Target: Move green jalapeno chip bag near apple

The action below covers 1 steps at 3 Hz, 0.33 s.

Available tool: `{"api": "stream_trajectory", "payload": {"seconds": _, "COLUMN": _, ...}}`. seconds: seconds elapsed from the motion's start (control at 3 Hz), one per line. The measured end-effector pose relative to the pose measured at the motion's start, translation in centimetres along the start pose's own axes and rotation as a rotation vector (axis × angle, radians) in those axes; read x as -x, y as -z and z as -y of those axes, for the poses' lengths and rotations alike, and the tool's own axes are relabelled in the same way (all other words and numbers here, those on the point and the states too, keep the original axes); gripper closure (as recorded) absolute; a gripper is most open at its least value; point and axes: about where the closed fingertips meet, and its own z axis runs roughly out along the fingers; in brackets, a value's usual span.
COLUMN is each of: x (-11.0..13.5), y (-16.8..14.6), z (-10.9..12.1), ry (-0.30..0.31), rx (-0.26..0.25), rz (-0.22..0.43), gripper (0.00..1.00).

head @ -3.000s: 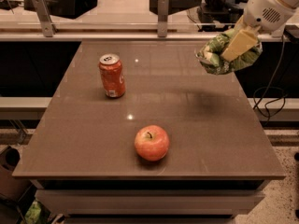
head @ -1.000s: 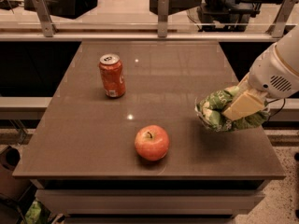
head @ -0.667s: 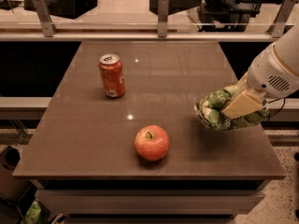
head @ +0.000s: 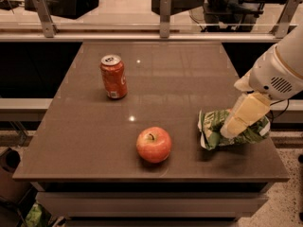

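The green jalapeno chip bag (head: 211, 127) is wrinkly, green and white, and rests on the table near its right front corner. My gripper (head: 233, 128) comes down from the right on the white arm, and its cream fingers (head: 244, 114) are open over the bag's right half. The red-orange apple (head: 154, 144) with a short dark stem sits on the table near the front edge, about one apple's width left of the bag.
An orange soda can (head: 113, 76) stands upright at the table's left middle. The brown table (head: 165, 74) has its front edge just below the apple and its right edge close under the bag. A railing with metal posts (head: 164, 16) runs behind it.
Over three seconds the gripper carried the bag from high at the back right down to the front right. In the last second the bag sank onto the table surface.
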Motion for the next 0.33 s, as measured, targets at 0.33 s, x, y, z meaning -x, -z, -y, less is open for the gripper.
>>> {"api": "stream_trajectory", "payload": {"seconds": 0.33, "x": 0.0, "y": 0.0, "z": 0.0, "ry": 0.0, "rx": 0.0, "rz": 0.0, "gripper": 0.0}}
